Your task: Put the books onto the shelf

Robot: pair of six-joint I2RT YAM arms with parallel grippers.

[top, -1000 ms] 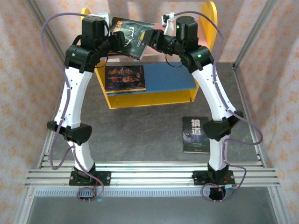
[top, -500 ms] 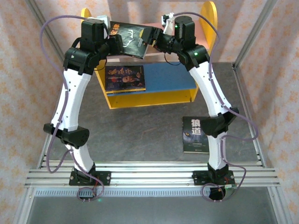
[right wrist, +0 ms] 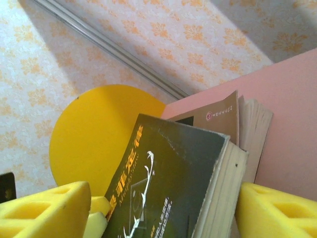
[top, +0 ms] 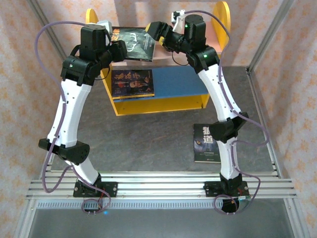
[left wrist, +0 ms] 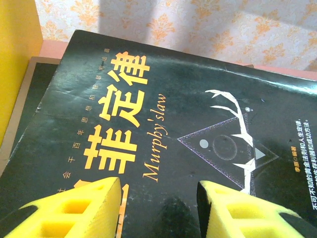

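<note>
The table [top: 148,139] carries the shelf [top: 158,105] at its far edge. One dark book [top: 132,83] lies at the left end of the blue lower board [top: 181,82], and another [top: 205,148] lies near the table's right edge, not yet shelved. The black antler-cover book [left wrist: 173,148] rests flat on a brown book [right wrist: 218,116] at the left end of the pink upper board [right wrist: 297,124], probably to form a stack. The left end effector [left wrist: 158,191] has its fingers part shut and the right end effector [right wrist: 163,193] has its fingers spread apart, flanking it, likely to square it.

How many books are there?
4. Black book on the pink board, brown book beneath it, portrait book on the blue board, dark book on the table. More may be hidden.
</note>
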